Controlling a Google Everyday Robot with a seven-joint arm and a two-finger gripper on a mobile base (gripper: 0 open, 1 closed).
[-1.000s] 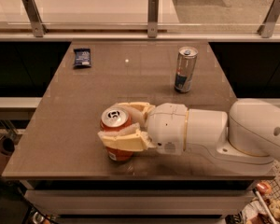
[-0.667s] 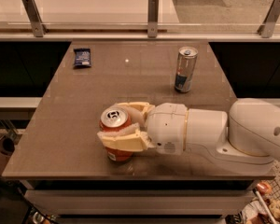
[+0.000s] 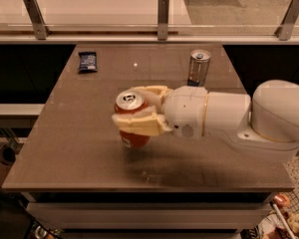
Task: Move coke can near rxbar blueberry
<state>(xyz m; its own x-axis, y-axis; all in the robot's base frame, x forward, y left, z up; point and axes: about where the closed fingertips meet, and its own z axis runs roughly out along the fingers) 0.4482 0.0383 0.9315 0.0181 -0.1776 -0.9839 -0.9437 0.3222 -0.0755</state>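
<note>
Near the middle of the frame, slightly left, the coke can [image 3: 131, 119] is held upright with its silver top showing. The gripper [image 3: 125, 106] reaches in from the right, its jaws pinching the can, one pale finger above and behind it and one across its front. The can's base hangs just above the table.

The rxbar [image 3: 87, 61] lies flat in the upper left of the frame, near the table's far left corner, well apart from the can. A taller silver can [image 3: 198, 67] stands right of centre near the far edge, just beyond the arm [image 3: 224, 114].

By my reading, the grasp is made and the carry to the bar is the step in hand. To do it well:
- Keep the can clear of the surface, so it does not drag or tip.
- Hold it upright and travel toward the upper left, along a path that looks open.
- Watch the arm's far side, which sits close to the silver can.
- Set the can down just beside the bar, not on it, and release only once the base rests flat.
</note>
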